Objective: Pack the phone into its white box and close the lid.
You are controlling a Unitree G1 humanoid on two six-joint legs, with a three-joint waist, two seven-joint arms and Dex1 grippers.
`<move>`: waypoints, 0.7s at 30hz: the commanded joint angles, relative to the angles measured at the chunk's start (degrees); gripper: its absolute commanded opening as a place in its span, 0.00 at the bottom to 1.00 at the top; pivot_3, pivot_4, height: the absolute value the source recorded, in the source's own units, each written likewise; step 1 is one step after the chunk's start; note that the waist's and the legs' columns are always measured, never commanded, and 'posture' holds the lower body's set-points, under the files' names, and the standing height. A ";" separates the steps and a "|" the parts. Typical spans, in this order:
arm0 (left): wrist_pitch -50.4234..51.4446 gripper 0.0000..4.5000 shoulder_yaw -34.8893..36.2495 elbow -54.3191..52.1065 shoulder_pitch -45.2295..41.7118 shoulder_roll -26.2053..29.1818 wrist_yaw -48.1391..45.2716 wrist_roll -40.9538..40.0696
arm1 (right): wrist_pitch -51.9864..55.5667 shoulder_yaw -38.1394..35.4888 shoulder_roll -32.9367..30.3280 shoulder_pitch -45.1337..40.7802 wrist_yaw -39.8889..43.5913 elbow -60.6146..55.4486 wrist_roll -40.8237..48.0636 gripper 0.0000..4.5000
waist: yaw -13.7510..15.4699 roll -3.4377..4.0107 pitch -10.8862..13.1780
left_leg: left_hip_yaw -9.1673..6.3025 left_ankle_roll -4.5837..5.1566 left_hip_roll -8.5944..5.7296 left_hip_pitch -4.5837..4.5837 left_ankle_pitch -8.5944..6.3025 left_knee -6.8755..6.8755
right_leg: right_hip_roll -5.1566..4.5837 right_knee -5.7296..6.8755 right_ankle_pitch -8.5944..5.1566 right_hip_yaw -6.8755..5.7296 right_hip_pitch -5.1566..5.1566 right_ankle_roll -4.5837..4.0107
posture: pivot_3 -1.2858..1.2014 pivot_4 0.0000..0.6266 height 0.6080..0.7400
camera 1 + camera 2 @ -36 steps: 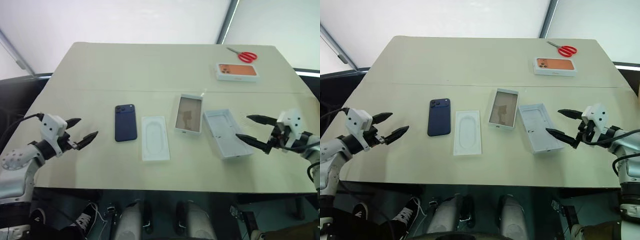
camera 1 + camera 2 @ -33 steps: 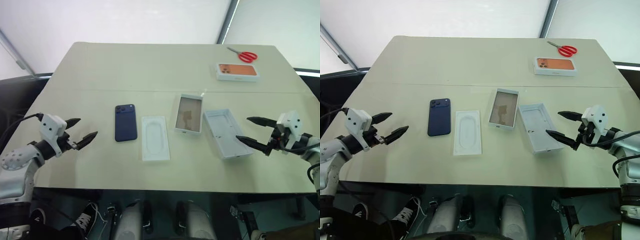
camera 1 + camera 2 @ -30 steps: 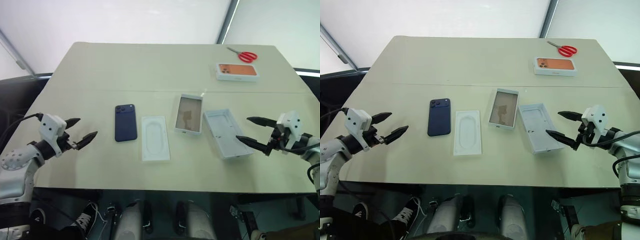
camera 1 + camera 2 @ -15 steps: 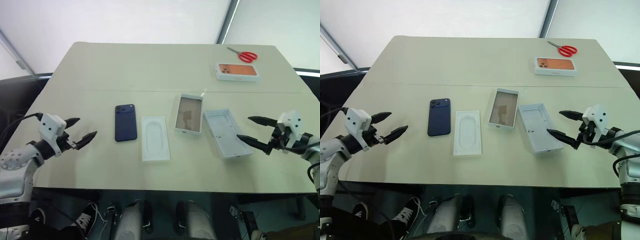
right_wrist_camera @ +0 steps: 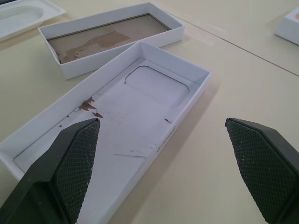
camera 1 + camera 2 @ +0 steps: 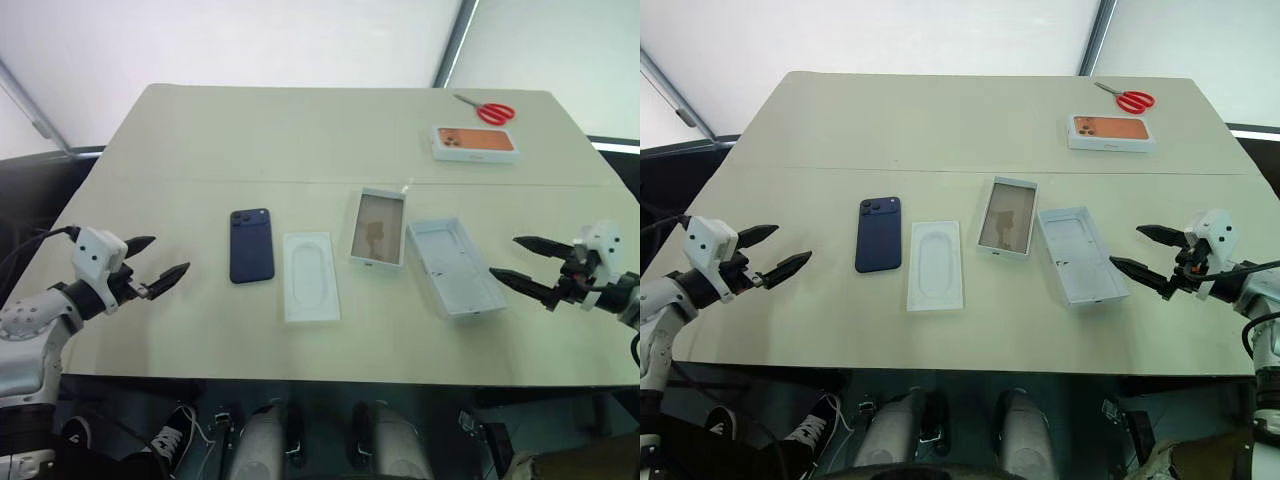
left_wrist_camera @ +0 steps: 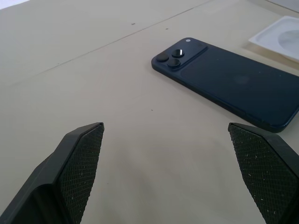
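Observation:
The dark navy phone (image 6: 251, 245) lies back-up on the table, left of centre, also seen close in the left wrist view as the phone (image 7: 229, 82). The white box (image 6: 377, 228), with its tan-brown floor, sits right of centre; it shows again as the box (image 5: 110, 36). Just right of it lies the lid (image 6: 454, 267), pale inner face up, also the lid (image 5: 112, 116). My left gripper (image 6: 148, 259) hovers open at the table's left side, well left of the phone. At the right, beside the lid, my right gripper (image 6: 522, 262) is open and holds nothing.
A flat white insert (image 6: 310, 275) with an oval recess lies between phone and box. At the far right rest a white box printed with an orange phone (image 6: 475, 143) and red scissors (image 6: 487, 110). The cream table's near edge (image 6: 330, 378) runs just below the grippers.
My right gripper has drifted to the right, away from the lid's edge. The left gripper and all the things on the table stay where they were.

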 commanded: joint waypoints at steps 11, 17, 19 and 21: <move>30.17 0.99 -5.96 -20.00 -8.60 -2.60 9.77 -11.66 | 3.36 4.89 0.76 -3.41 -4.34 -15.76 -1.83 1.00 | -0.02 0.02 0.00 | -0.02 -0.02 0.00 -0.01 0.02 0.00 | 0.02 0.00 0.08 0.00 0.25 0.15 | 0.52 0.24 0.98; 50.74 0.99 -5.24 -24.32 -10.03 -4.23 12.81 -25.82 | 4.98 10.96 1.96 -8.03 -3.65 -24.32 -1.97 1.00 | 0.00 0.00 0.01 | 0.01 0.07 0.00 0.00 0.12 0.02 | 0.12 0.09 0.07 0.01 0.26 0.18 | 0.52 0.24 0.98; 53.58 0.99 -5.58 -24.63 -8.58 -4.98 13.90 -27.41 | 3.66 12.85 2.51 -9.16 -3.87 -24.78 -3.55 1.00 | 0.01 -0.01 0.01 | 0.01 0.07 0.00 0.01 0.13 0.04 | 0.15 0.09 0.06 0.00 0.29 0.19 | 0.52 0.24 0.98; 58.43 0.99 -5.59 -24.76 -7.62 -5.34 14.42 -31.01 | 3.69 14.02 3.71 -10.53 -4.44 -24.86 -3.74 1.00 | 0.17 -0.04 0.02 | 0.01 0.07 -0.02 0.01 0.12 0.07 | 0.14 0.09 0.06 0.00 0.31 0.20 | 0.52 0.24 0.98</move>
